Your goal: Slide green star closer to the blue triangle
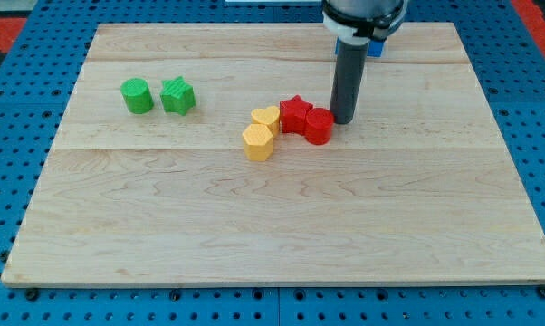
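Note:
The green star [178, 96] lies on the wooden board at the view's upper left, right next to a green cylinder [137, 95] on its left. A blue block [374, 48], only a sliver showing, sits at the view's top behind the arm; its shape cannot be made out. My tip [342, 120] rests on the board just right of the red cylinder [319, 125], far to the right of the green star.
A red star [295, 114] touches the red cylinder's left side. A yellow heart [266, 119] and a yellow hexagon [258, 142] lie just left of the red star. The wooden board [282, 226] sits on a blue pegboard.

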`<control>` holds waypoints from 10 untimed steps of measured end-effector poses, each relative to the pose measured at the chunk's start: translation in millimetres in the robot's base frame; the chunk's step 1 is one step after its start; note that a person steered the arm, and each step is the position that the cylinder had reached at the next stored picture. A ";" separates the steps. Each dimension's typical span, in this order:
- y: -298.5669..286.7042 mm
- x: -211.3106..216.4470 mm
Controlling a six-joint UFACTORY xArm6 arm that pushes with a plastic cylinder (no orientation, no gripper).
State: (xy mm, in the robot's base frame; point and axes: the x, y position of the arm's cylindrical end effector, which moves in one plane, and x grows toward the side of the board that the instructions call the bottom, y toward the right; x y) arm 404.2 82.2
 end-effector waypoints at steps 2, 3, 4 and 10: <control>6.2 16.5; -23.9 16.5; -31.2 25.0; -320.9 9.1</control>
State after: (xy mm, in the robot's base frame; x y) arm 413.3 -238.7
